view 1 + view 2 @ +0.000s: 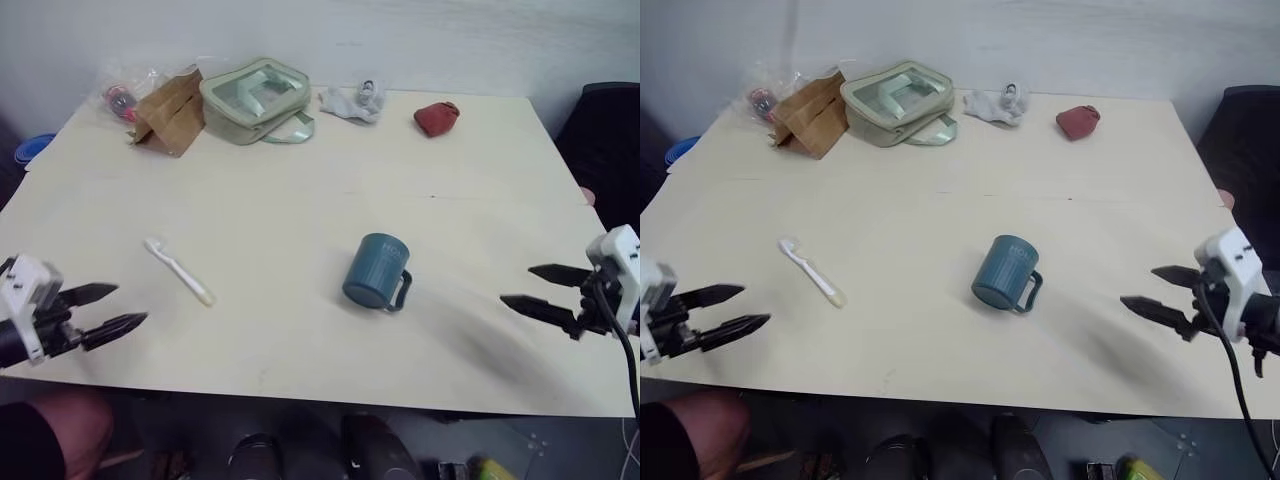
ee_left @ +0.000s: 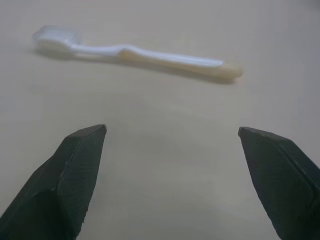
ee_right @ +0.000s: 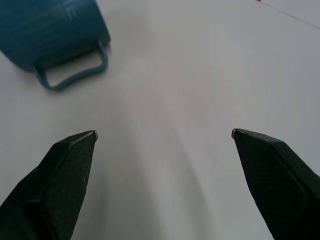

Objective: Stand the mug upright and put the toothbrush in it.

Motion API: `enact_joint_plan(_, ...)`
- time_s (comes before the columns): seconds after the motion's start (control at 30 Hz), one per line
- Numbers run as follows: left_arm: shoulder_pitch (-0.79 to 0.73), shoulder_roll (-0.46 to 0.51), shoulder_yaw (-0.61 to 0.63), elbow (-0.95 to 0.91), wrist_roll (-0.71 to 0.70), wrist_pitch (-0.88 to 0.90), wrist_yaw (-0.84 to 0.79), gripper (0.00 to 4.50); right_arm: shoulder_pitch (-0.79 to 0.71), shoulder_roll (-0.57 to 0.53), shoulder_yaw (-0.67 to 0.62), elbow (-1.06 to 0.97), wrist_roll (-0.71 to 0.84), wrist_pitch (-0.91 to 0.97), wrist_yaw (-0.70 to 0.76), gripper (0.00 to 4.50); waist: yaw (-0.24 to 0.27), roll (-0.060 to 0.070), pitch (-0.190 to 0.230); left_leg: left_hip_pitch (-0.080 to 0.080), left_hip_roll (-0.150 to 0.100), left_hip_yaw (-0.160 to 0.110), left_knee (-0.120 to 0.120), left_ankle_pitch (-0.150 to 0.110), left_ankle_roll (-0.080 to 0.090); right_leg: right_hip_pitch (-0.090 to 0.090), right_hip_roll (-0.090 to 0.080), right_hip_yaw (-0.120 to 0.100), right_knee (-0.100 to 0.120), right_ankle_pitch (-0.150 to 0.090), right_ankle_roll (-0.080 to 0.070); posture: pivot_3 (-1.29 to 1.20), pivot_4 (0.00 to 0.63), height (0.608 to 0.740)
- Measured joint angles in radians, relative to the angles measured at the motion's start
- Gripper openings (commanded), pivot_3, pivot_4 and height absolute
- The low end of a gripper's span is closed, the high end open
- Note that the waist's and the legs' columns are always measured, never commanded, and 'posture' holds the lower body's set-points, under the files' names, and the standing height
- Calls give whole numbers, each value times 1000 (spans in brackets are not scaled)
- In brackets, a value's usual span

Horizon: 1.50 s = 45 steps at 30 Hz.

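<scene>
Nearest: left gripper (image 1: 122, 307) and right gripper (image 1: 520, 287), both spread wide, empty, over the table's (image 1: 300, 200) near edge. Mug (image 1: 377, 272) lies on its side at centre, handle toward the right. Toothbrush (image 1: 178, 270) flat, left of the mug, apart from it.

Mug (image 3: 55, 37) ahead of right gripper (image 3: 164, 134): body cut by frame edge, mouth unseen, lettering unreadable. Toothbrush (image 2: 135, 52) ahead of left gripper (image 2: 172, 130): bristles blurred. Clear bag (image 1: 125, 92) at far table corner: contents indistinct.
</scene>
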Motion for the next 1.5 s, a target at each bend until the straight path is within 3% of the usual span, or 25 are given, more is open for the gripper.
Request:
enact_joint_plan(0.1,-76,49,-27,-77,-82,87,-15,4490,-65,30,-12,-70,86,135,-99,4500,1,-1,0,-1,1,-1,0,0,-1,0,0,0,0,0,0,0,150,740)
enact_joint_plan(0.23,-323,123,-128,-174,-291,262,-64,4490,-187,200,-51,-178,322,452,-374,4500,0,-1,0,-3,1,0,0,0,-2,-3,3,0,0,0,0,0,150,740)
enact_joint_plan(0.33,-476,127,-206,-190,-381,333,-76,4500,-236,313,-52,-217,382,584,-538,3952,-2,-1,0,-4,1,1,1,0,-2,-4,4,2,2,0,0,0,150,740)
enact_joint_plan(0.4,-521,133,-235,-201,-402,345,-90,4500,-246,349,-47,-230,387,629,-600,3269,-4,-1,0,-4,0,3,1,0,-2,-6,4,4,3,0,0,0,150,740)
enact_joint_plan(0.47,-541,140,-254,-201,-404,346,-106,4500,-248,369,-47,-237,385,650,-636,2931,-5,-1,0,-4,0,4,1,0,-2,-6,4,5,4,0,0,0,150,740)
enact_joint_plan(0.57,-562,151,-284,-202,-402,340,-138,4500,-255,413,-46,-251,384,686,-693,2931,-9,-1,0,-4,0,5,1,0,-2,-8,5,7,5,0,0,0,150,740)
enact_joint_plan(0.63,-575,162,-355,-201,-375,297,-225,4500,-293,535,-27,-267,367,736,-799,2931,-25,-1,0,-4,2,6,2,1,-4,-9,9,11,6,0,1,0,150,740)
enact_joint_plan(0.77,-611,154,-397,-206,-373,275,-262,4500,-355,621,-15,-254,322,763,-878,2931,-31,-1,0,-5,5,8,1,1,-5,-12,14,16,7,0,1,0,150,740)
enact_joint_plan(1.0,-558,161,-425,-139,-253,158,-331,4500,-408,672,72,-185,234,764,-921,2931,-43,-1,0,-21,6,10,7,3,-7,-33,15,18,15,0,1,0,150,740)
enact_joint_plan(1.47,-576,160,-425,-129,-231,123,-350,4500,-487,694,280,-33,111,601,-822,2931,-85,-3,-2,-22,7,9,11,3,-7,-33,16,18,18,1,1,0,150,740)
enact_joint_plan(1.5,-580,159,-425,-129,-229,121,-350,4500,-495,686,305,-21,97,584,-810,2755,-87,-4,-3,-22,7,9,11,3,-7,-33,16,18,18,1,1,0,150,740)
